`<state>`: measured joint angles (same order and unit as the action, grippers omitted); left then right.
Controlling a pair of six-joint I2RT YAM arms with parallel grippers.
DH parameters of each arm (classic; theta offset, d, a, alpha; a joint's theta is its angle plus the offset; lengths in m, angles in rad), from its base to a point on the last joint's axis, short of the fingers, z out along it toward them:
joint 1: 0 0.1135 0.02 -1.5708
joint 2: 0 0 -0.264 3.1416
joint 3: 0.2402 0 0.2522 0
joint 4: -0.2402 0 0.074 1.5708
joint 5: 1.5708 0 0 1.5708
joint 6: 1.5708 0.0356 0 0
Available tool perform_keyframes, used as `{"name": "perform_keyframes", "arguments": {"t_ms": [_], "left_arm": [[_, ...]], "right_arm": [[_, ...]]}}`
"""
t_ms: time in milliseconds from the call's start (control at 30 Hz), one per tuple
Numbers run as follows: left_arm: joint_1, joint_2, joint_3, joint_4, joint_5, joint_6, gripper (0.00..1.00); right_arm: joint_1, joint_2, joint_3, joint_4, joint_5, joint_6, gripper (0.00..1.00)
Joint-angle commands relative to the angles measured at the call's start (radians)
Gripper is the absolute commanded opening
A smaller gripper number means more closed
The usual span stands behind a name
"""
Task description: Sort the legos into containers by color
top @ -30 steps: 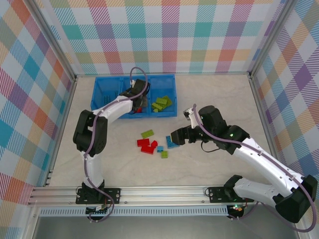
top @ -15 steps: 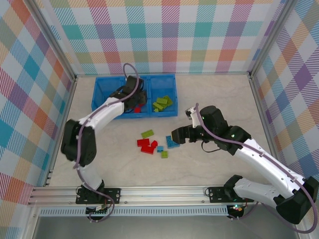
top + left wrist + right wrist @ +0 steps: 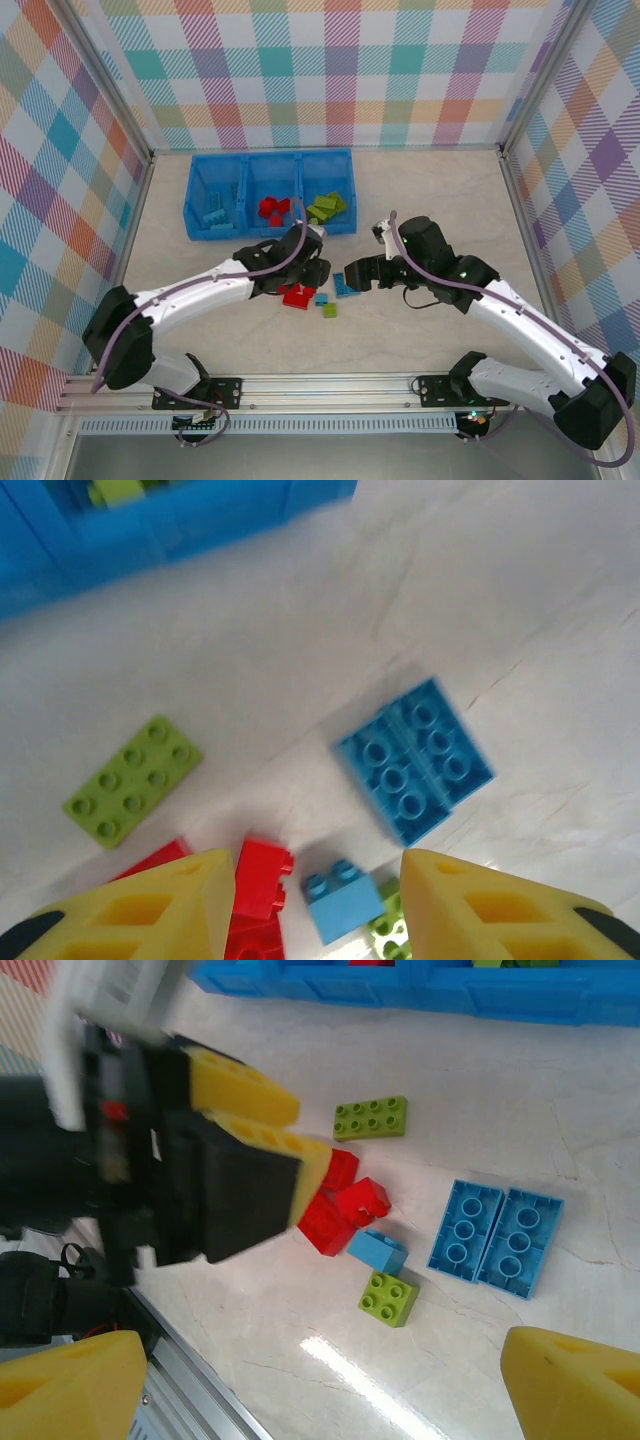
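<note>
The blue tray (image 3: 345,190) holds light blue bricks (image 3: 214,212) in its left compartment, red ones (image 3: 272,208) in the middle and green ones (image 3: 325,207) on the right. Loose on the table lie red bricks (image 3: 345,1205), a small blue brick (image 3: 343,897), a small green brick (image 3: 389,1298), a flat green brick (image 3: 132,777) and two flat blue bricks side by side (image 3: 413,759). My left gripper (image 3: 318,870) hangs open and empty well above the small blue brick and the red ones. My right gripper (image 3: 358,272) is wide open, empty, beside the flat blue pair.
The tray's front wall (image 3: 150,530) stands just beyond the loose pile. The two grippers are close together over the pile, the left gripper's yellow fingers (image 3: 250,1130) and black body showing large in the right wrist view. A metal rail (image 3: 300,385) borders the near table edge.
My left arm has swung from over the tray's middle compartment to above the loose pile, leaving the red bricks there uncovered. My right arm has barely moved.
</note>
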<state>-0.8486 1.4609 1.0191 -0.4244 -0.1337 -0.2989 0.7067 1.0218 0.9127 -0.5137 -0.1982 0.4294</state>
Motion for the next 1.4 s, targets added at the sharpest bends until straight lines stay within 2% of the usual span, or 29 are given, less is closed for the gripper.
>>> {"name": "perform_keyframes", "arguments": {"t_ms": [0, 100, 333, 500, 767, 800, 933, 1100, 1200, 1267, 1367], "left_arm": [[0.005, 0.091, 0.045, -0.099, 0.049, 0.082, 0.47], [0.017, 0.193, 0.107, -0.162, 0.025, 0.104, 0.45], [0.071, 0.283, 0.142, -0.159, 0.081, 0.139, 0.42], [0.076, 0.335, 0.166, -0.175, 0.143, 0.179, 0.39], [0.076, 0.361, 0.159, -0.195, 0.128, 0.181, 0.38], [0.076, 0.363, 0.158, -0.197, 0.122, 0.181, 0.37], [0.076, 0.376, 0.157, -0.192, 0.118, 0.177, 0.22], [0.077, 0.358, 0.159, -0.177, 0.145, 0.17, 0.17], [0.08, 0.298, 0.166, -0.164, 0.136, 0.166, 0.15], [0.09, 0.238, 0.176, -0.145, 0.118, 0.156, 0.15], [0.118, 0.152, 0.2, -0.103, 0.03, 0.145, 0.15]], "right_arm": [[0.0, 0.011, 0.007, 0.017, -0.009, 0.011, 0.92], [0.0, 0.011, 0.009, 0.012, -0.015, 0.017, 0.92], [0.0, -0.007, 0.0, 0.004, -0.01, 0.04, 0.92], [0.0, -0.002, 0.003, -0.001, -0.004, 0.042, 0.92], [-0.001, 0.018, 0.005, 0.003, -0.018, 0.046, 0.92], [0.0, 0.021, 0.005, 0.003, -0.02, 0.045, 0.92], [0.0, 0.023, 0.006, 0.003, -0.023, 0.043, 0.93], [0.0, 0.015, 0.01, -0.008, -0.024, 0.046, 0.93], [0.0, 0.011, 0.009, -0.008, -0.029, 0.048, 0.93], [0.0, 0.012, 0.008, -0.007, -0.039, 0.046, 0.93], [0.0, 0.015, 0.008, 0.0, -0.048, 0.048, 0.93]]}}
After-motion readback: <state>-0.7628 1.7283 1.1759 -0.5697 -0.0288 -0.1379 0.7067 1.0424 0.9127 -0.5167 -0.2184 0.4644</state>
